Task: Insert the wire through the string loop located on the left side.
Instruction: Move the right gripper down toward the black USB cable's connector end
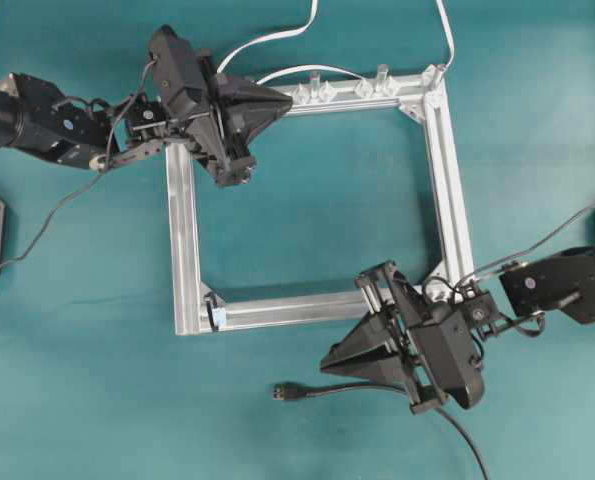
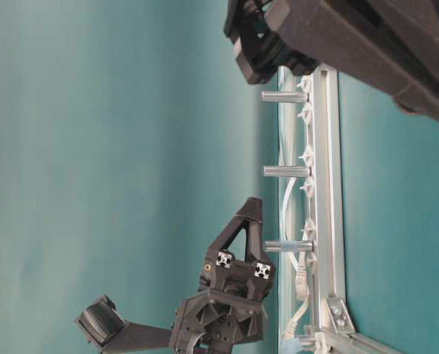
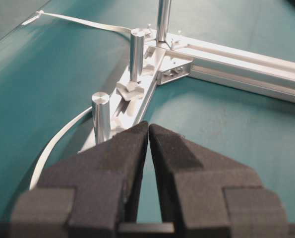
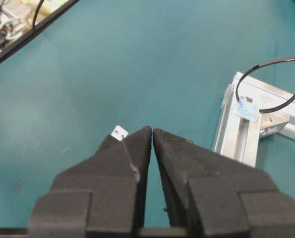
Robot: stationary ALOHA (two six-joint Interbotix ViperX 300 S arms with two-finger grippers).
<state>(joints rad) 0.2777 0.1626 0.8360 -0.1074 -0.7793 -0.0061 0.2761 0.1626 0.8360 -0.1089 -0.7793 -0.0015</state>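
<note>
Opening step; nothing is being handled yet. Both arms are hovering over the teal counter (image 1: 307, 200) at opposite corners of the aluminium frame (image 1: 184, 240).

Left gripper (image 3: 149, 130): clenched, pads touching, holding nothing, sitting above the pegged rail.

Right gripper (image 4: 152, 135): likewise clenched and empty, hanging just over the plug end of the wire (image 1: 289, 392), which is lying loose on the counter below the frame.

String loop (image 4: 271, 84): standing at the frame's near-left corner, on a pale blue clip.

Next move, as I judge it: the right gripper is needing to open, drop and pinch the wire behind its plug, then carry it toward the loop.
</note>
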